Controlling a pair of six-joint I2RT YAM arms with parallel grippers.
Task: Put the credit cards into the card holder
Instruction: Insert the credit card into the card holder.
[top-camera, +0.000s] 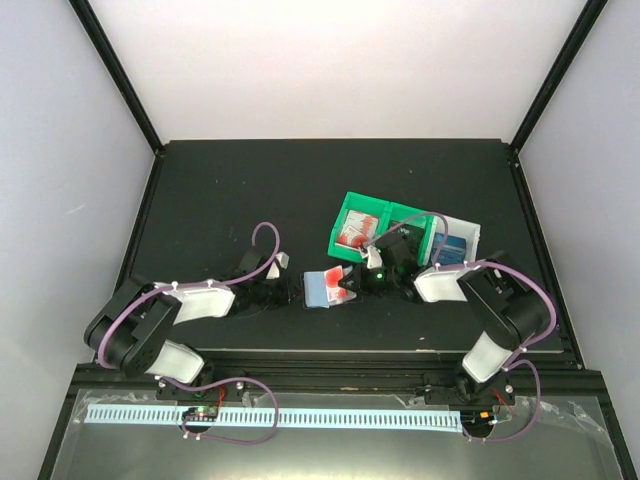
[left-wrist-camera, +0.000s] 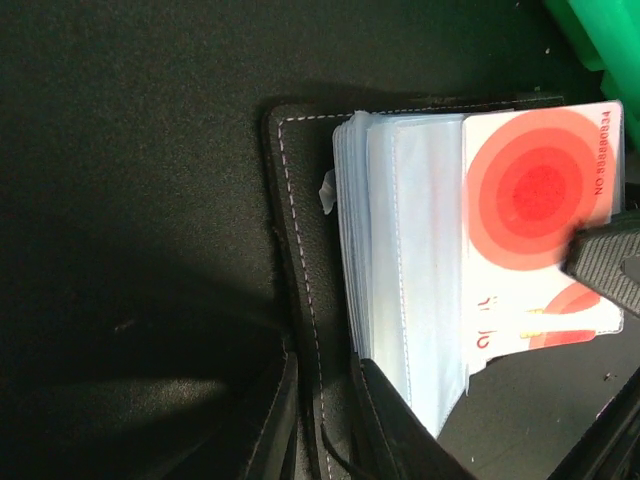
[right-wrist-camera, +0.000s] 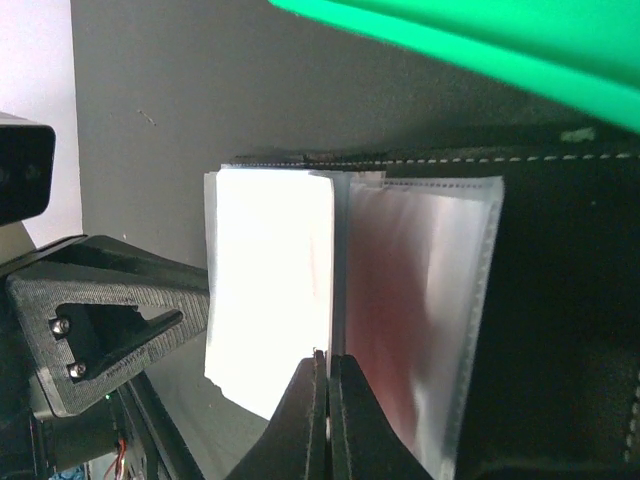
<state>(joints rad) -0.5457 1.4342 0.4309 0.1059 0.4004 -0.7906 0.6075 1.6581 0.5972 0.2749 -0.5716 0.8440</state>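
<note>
The black card holder lies open on the mat, its clear sleeves fanned out. My left gripper is shut on the holder's black stitched cover at its near edge. A red-and-white credit card with a target print lies over the sleeves. My right gripper is shut on this card's edge, and one of its fingers shows in the left wrist view. In the top view the card sits between both grippers. More red-and-white cards and blue cards lie in bins.
A green bin stands just behind the holder, with a white bin to its right. The green bin's edge shows close above the holder in the right wrist view. The black mat stretches to the left and back.
</note>
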